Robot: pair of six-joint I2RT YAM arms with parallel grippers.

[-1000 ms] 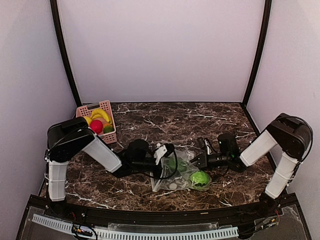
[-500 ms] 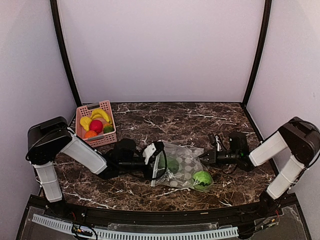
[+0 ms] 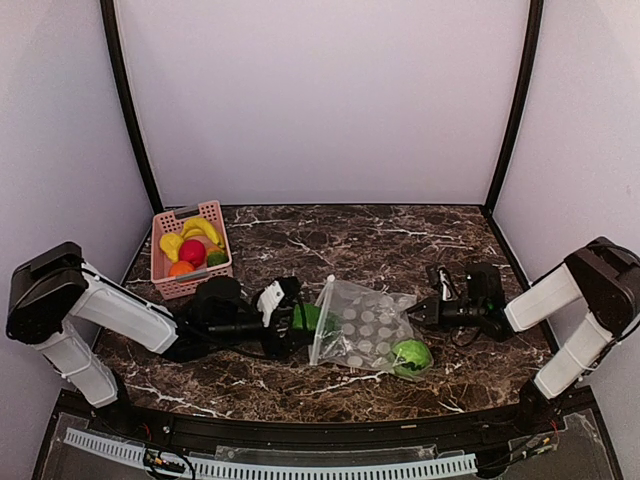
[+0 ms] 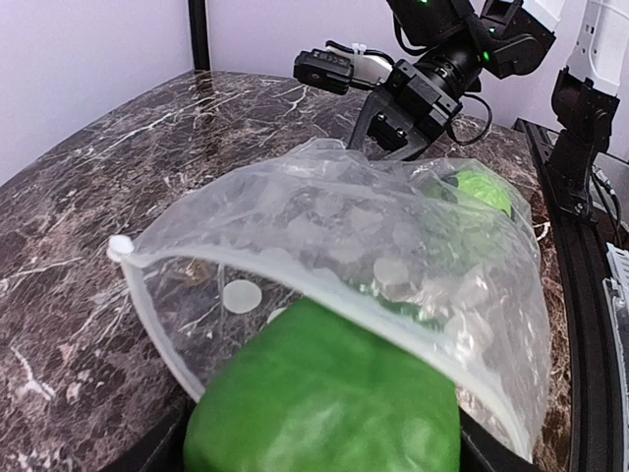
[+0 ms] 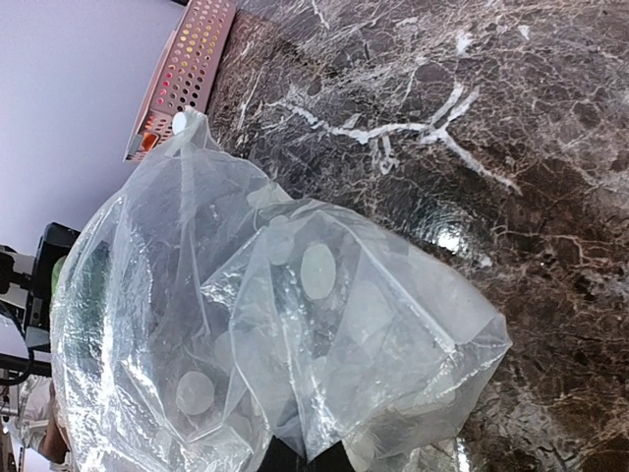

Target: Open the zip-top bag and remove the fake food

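**Green Toy at the Bag's Mouth**

The left gripper (image 3: 295, 318) is open wide, and it holds a big green toy food (image 4: 324, 403) between its fingers. The toy sits right at the tip of this gripper, partly inside the open mouth of the zip-top bag (image 3: 362, 325).

The bag lies on the dark surface (image 3: 340, 235), between the two grippers. Its open mouth faces the left gripper. The top side of the bag lifts up like a little tent over the green toy.

The right gripper (image 3: 418, 313) is closed tight. It pinches the far corner of the bag, the end away from the mouth.

A green ball (image 3: 410, 356) lies just beside the right gripper, at the bag's corner. I cannot tell if it is inside the bag or not.

Well away from the left gripper, behind its arm, stands a pink basket (image 3: 192, 286). In it are a banana (image 3: 200, 229), a red ball (image 3: 192, 251) and an orange ball (image 3: 180, 268).
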